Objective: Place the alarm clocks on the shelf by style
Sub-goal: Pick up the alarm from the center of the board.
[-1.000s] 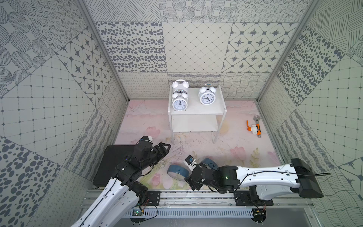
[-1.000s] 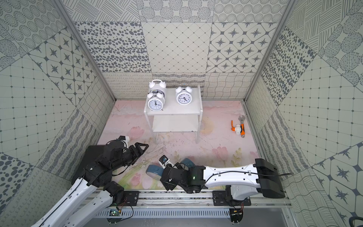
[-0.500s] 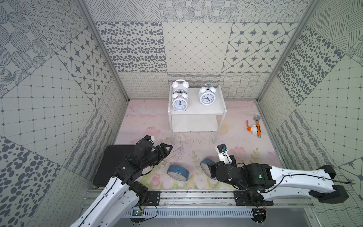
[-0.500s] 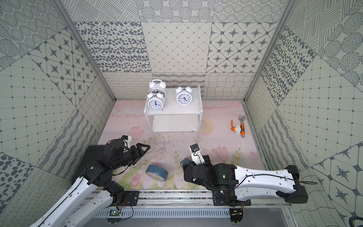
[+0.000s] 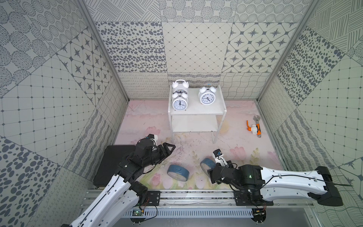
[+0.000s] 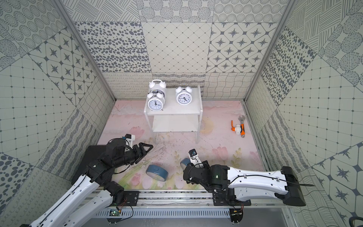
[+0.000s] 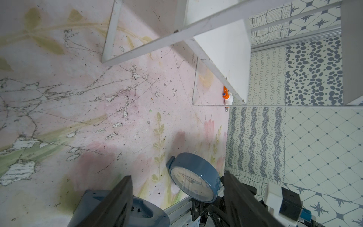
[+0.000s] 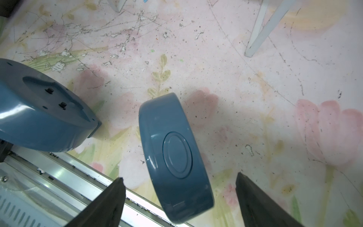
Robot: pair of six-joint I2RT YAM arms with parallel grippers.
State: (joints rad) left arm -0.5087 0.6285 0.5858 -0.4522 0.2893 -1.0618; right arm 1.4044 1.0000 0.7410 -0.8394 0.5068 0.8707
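The white two-tier shelf (image 5: 196, 111) stood at the back of the floral surface (image 5: 245, 153). Its top tier carried the front-left white clock (image 5: 179, 102), the rear white clock (image 5: 180, 85) directly behind it, and the right white clock (image 5: 206, 96) set apart from both. Both blue-cased clocks sat on the surface near the front rail, well apart from the shelf. The left blue clock (image 5: 178, 172) stood on its edge with its back toward the shelf. The right blue clock (image 8: 172, 155) stood on its edge, close to the right arm.

The right gripper (image 8: 179, 176) was spread wide and gripped nothing. The right blue clock showed in the gap between its fingers with clear space on either side, though it seemed to stand just ahead of the tips. The left gripper (image 5: 168, 150) hung near the shelf's front left leg, partly spread and empty. An orange-and-white tool (image 5: 254, 128) lay by the right wall.
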